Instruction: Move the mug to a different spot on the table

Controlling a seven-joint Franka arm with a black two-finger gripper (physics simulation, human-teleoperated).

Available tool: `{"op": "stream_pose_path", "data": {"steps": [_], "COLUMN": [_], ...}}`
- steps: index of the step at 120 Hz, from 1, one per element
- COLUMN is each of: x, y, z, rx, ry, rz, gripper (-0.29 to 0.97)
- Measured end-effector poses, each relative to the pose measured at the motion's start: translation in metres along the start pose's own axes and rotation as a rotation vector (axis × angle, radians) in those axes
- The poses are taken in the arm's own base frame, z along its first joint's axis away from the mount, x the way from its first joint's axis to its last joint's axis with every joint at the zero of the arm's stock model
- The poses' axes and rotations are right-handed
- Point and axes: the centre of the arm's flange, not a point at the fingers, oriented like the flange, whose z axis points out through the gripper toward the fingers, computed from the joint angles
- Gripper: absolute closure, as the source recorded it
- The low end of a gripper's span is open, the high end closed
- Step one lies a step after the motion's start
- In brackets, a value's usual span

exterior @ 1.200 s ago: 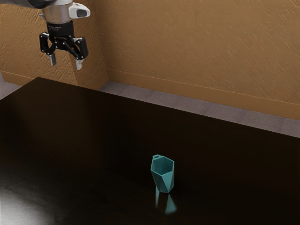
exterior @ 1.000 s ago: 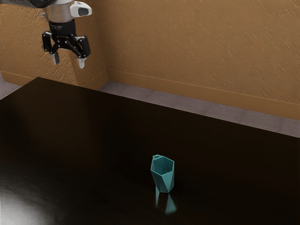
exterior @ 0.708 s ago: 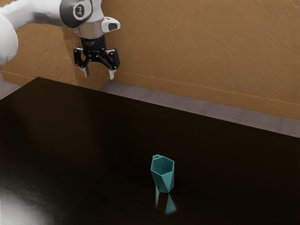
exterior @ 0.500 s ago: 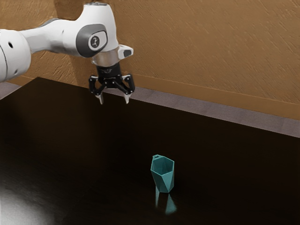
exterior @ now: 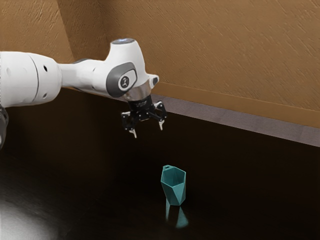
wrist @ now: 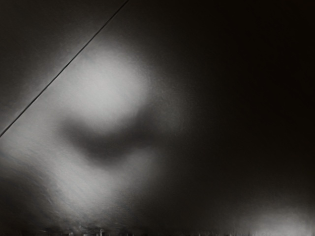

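A teal faceted mug (exterior: 173, 186) stands upright on the dark glossy table (exterior: 75, 170), with a small handle nub at its far rim and its reflection below it. My gripper (exterior: 147, 128) hangs open in the air, above and toward the exterior view's left of the mug, well apart from it, with nothing between its fingers. The white arm reaches in from the exterior view's left. In the wrist view, the dark tabletop (wrist: 221, 98) carries a pale glare patch and a thin diagonal line.
A brown textured wall (exterior: 225, 45) with a baseboard runs behind the table, and a grey floor strip (exterior: 240, 119) lies along the table's far edge. Bare dark tabletop surrounds the mug on all sides.
My arm has swept from the exterior view's upper left down and to the right, bringing the open gripper much closer to the mug. The mug has not moved.
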Motion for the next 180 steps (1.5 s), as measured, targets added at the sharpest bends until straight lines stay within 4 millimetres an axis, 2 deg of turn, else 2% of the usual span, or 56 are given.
{"op": "stream_pose_path", "data": {"steps": [24, 50, 77, 109, 158, 180], "x": [-0.023, -0.047, -0.077, -0.079, -0.083, -0.083], "y": [0.009, 0.03, 0.045, 0.042, 0.044, 0.041], "z": [0.019, 0.052, 0.06, 0.096, 0.125, 0.13], "rx": [-0.001, 0.057, 0.072, 0.112, 0.114, 0.121], "ry": [-0.042, -0.041, -0.031, -0.059, -0.096, -0.099], "rz": [-0.107, -0.133, -0.138, -0.207, -0.285, -0.301], "gripper": [0.0, 0.0, 0.0, 0.0, 0.0, 0.1]}}
